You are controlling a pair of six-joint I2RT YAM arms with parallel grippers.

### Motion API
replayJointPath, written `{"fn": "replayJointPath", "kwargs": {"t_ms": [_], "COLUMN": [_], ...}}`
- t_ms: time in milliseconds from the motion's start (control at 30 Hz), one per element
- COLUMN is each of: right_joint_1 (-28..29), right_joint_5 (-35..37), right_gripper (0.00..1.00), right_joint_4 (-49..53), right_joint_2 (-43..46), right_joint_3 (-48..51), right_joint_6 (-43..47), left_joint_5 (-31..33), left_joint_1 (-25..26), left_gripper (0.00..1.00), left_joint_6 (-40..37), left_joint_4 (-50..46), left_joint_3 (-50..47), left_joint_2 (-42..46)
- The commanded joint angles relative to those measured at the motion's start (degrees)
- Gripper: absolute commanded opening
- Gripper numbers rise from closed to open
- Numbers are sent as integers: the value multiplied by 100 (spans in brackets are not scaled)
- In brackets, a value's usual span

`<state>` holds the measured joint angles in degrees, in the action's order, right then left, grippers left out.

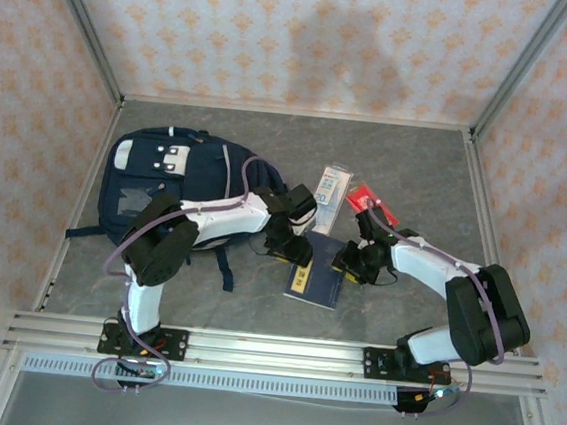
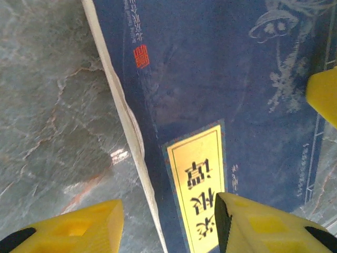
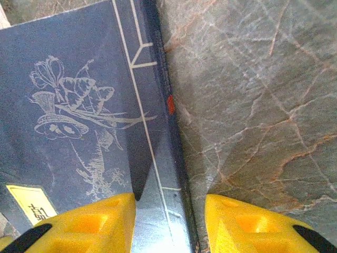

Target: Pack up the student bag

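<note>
The student bag [image 1: 170,187], a navy-blue backpack with white patches, lies flat at the left of the table. To its right lies a dark blue book [image 1: 316,276] with a yellow title label [image 2: 202,190]. My left gripper [image 1: 290,245] hangs low over the book's left edge. Its jaws [image 2: 168,226] are open, with one finger over the table and one over the cover. My right gripper [image 1: 351,264] is at the book's right edge. It is open [image 3: 169,221] astride the spine [image 3: 168,137]. One of its yellow fingers [image 2: 324,97] shows in the left wrist view.
A clear flat pack with blue print [image 1: 332,190] and a small red packet [image 1: 366,200] lie just behind the book. A backpack strap [image 1: 226,267] trails toward the front. Patterned walls and metal posts enclose the table, and an aluminium rail [image 1: 270,350] runs along the near edge.
</note>
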<state>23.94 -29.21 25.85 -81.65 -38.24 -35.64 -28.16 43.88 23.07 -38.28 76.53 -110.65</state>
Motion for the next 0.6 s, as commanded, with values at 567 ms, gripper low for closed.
{"fn": "replayJointPath", "kwargs": {"t_ms": [567], "right_joint_1": [128], "right_joint_5": [-1281], "right_gripper": [39], "right_joint_4": [-872], "right_joint_2": [236], "right_joint_3": [154], "right_joint_6": [224], "left_joint_5": [-350], "left_joint_1": [33], "left_gripper": [26], "left_joint_6": [165], "left_joint_4": [271], "left_joint_3": [-42], "left_joint_2": [-374]}}
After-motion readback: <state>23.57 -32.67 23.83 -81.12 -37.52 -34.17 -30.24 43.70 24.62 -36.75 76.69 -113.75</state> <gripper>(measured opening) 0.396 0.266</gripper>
